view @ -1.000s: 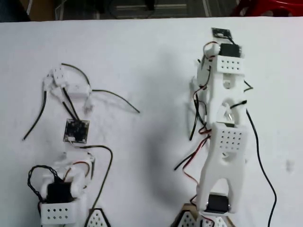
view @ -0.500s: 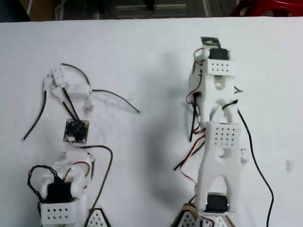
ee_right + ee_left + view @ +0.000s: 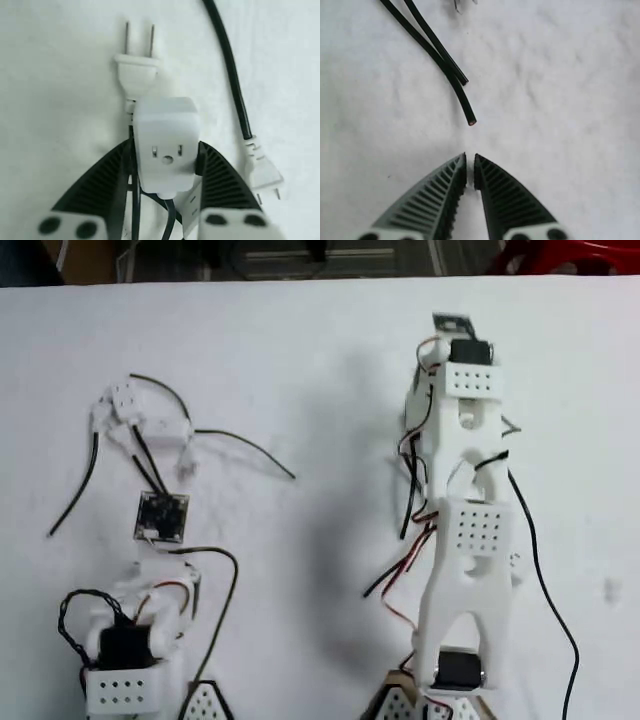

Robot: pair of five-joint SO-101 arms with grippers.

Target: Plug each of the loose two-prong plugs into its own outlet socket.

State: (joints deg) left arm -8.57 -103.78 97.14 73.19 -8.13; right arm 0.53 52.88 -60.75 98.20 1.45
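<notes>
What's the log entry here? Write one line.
left pincer: shut, empty, by cable end | right pincer: shut on outlet socket | plug: loose beside socket, unplugged

White table (image 3: 300,330), red chair (image 3: 570,254) beyond its far edge.

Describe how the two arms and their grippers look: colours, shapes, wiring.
The left arm and right arm both have white printed shells with grids of small holes, black motor blocks, and loose red and black wires. The left gripper has grey-green fingers, the right gripper black ones. Both pairs are ribbed and taper to points from pale bases.
</notes>
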